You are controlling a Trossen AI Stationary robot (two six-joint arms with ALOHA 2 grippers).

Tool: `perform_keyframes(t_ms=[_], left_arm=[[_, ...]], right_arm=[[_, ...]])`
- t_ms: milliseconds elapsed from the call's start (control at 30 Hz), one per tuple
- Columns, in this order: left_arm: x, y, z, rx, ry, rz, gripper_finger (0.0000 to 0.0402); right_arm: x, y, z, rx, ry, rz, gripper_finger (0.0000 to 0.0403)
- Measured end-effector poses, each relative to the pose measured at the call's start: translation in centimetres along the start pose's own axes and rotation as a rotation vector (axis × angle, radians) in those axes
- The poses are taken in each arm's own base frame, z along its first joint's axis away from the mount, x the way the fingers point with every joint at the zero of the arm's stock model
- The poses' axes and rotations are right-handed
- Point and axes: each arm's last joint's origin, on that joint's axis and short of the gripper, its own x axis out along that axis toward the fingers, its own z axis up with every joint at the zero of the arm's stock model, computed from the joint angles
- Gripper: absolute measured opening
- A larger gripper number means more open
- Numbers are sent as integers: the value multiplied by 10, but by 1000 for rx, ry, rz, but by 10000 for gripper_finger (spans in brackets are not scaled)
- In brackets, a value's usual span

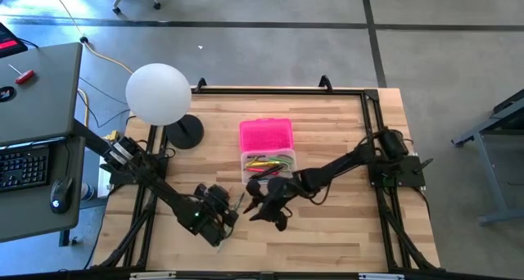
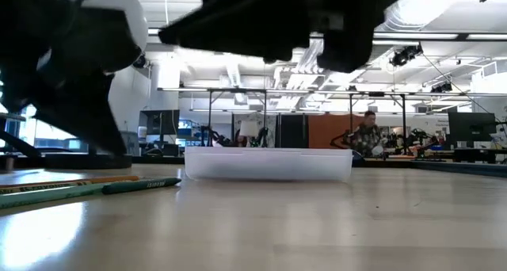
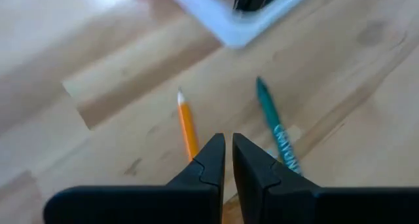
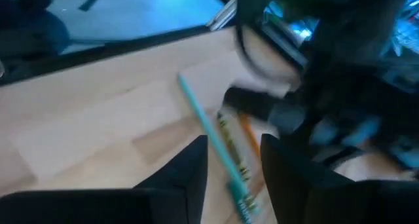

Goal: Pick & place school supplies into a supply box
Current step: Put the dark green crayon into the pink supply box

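Note:
The supply box is clear plastic and holds several pens; its pink lid lies against its far side. The box also shows in the low view. A green pencil and an orange pencil lie flat on the table near the box, side by side. My left gripper is shut and hovers over the gap between them. My right gripper is open, one finger on either side of the green pencil, with the orange pencil beside it. The scissors are not in view.
A white ball lamp on a black round base stands on the far left of the table. Black frame rails run along the table's edges. A grey desk with a keyboard stands to the left. A person sits far behind.

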Motion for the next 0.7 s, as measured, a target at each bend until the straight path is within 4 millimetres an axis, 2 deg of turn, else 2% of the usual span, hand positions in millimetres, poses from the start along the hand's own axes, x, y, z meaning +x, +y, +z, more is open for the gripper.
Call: perform_keyframes(t_ms=[133,333,533,700], left_arm=[[-18,-10,17,47,-18,52,62],[-56,-20,51,89,-33,148,62],[-101,-24,93,74,-56,211,62],[-130,-32,119,134,-158,94,62]], right_arm=[[11,0,-22,29,-4,65,123],[29,7,-44,33,-33,64,123],[37,-4,-46,40,-3,10,123],[47,-21,-50,88,81,31,123]])
